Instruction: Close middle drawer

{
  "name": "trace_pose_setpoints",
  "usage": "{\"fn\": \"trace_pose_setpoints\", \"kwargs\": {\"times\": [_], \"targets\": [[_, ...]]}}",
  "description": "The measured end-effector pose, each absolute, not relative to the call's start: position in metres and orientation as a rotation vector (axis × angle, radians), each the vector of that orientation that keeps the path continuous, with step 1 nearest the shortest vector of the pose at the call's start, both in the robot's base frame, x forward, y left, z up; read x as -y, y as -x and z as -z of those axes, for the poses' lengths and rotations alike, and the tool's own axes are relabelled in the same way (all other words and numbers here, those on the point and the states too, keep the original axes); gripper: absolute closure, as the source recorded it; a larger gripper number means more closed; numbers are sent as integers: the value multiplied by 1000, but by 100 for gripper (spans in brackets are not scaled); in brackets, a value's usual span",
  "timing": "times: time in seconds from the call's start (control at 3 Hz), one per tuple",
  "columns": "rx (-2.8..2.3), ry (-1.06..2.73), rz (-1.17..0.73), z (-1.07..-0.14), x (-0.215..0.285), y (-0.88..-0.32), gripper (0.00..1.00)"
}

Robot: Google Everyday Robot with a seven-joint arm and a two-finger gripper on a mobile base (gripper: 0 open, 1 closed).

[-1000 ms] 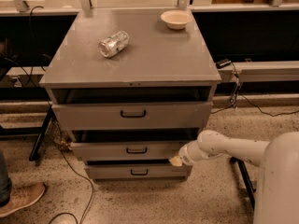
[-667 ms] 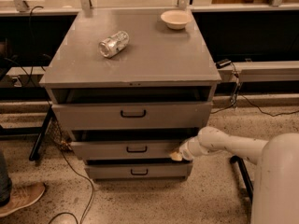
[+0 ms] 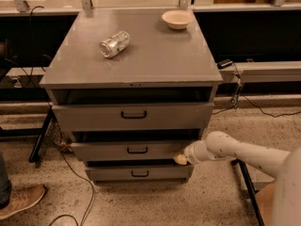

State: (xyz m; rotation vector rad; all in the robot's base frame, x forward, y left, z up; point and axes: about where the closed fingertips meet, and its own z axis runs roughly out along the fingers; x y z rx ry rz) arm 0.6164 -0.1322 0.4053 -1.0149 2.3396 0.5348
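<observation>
The middle drawer [image 3: 134, 150] is a wide grey drawer with a low front panel and a small black pull handle at centre. It sits in the grey cabinet [image 3: 136, 60], pulled out only slightly, with a dark gap above its front. My gripper [image 3: 180, 159] is at the end of a white arm coming in from the right. It rests against the right end of the middle drawer's front panel.
The taller top drawer [image 3: 133, 115] and the narrower bottom drawer [image 3: 139, 173] also stand slightly out. A crushed can [image 3: 114, 44] and a white bowl [image 3: 177, 19] lie on the cabinet top. A shoe [image 3: 19, 200] is at the lower left. Cables run on the floor.
The middle drawer has slid a little further in. My gripper has stayed against its right end and moved slightly toward the cabinet.
</observation>
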Motion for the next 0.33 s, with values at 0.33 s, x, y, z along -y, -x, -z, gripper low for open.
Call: {"fn": "trace_pose_setpoints", "kwargs": {"times": [0.33], "targets": [[-2340, 1015, -616, -417, 133, -560, 100]]}}
